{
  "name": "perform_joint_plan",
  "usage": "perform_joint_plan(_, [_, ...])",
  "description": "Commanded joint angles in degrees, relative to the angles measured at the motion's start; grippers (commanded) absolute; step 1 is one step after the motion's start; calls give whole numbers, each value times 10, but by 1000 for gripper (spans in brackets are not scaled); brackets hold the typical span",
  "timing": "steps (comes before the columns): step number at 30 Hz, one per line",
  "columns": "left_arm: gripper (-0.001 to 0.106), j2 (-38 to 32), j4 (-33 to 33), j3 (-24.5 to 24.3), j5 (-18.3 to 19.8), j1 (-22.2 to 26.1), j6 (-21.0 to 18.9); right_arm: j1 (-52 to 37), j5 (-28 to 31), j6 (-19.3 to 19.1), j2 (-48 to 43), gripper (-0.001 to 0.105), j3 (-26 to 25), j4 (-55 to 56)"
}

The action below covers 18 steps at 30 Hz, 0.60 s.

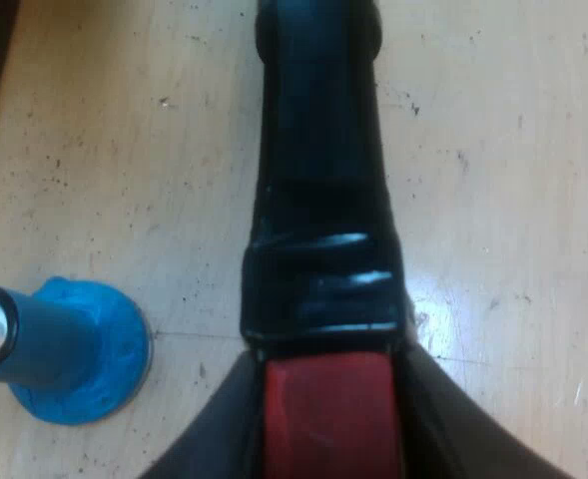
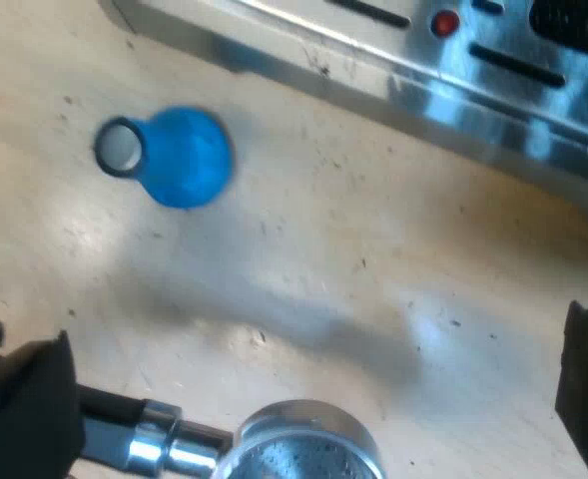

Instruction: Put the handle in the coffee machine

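Gripping the handle (image 1: 318, 180) by its tail: left gripper (image 1: 328, 404) is clenched on the red end (image 1: 328, 439), one black finger (image 1: 209, 449) pressed to each flank of the red part. From the fingers the handle runs straight away, black and glossy, over the pale tabletop (image 1: 513, 200). A blue tamper (image 1: 69, 349) stands base down on the tabletop near the handle, not touching it.

Right gripper (image 2: 318, 334): released, fingers (image 2: 24, 409) spread wide. It hangs over the holder (image 2: 298, 449). The round metal basket faces open side up, and a metal neck (image 2: 164, 444) leads from it to the dark handle, which passes behind one finger. Cannot tell whether the holder rests on the wood or is lifted off it.

In the right wrist view the tamper is seen from above, between the holder and the machine (image 2: 453, 90). The machine shows its metal front edge with a red light (image 2: 445, 22). It is well apart from the holder, which is not locked in.
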Motion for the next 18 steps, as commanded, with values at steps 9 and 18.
perform_joint_plan(9, [1,0,32,-25,69,98,-18,53,148,-10,-72,105,-8,2])
perform_joint_plan(18, [1,0,17,-65,82,200,-6,182,319,6,-79,105,40,-80])
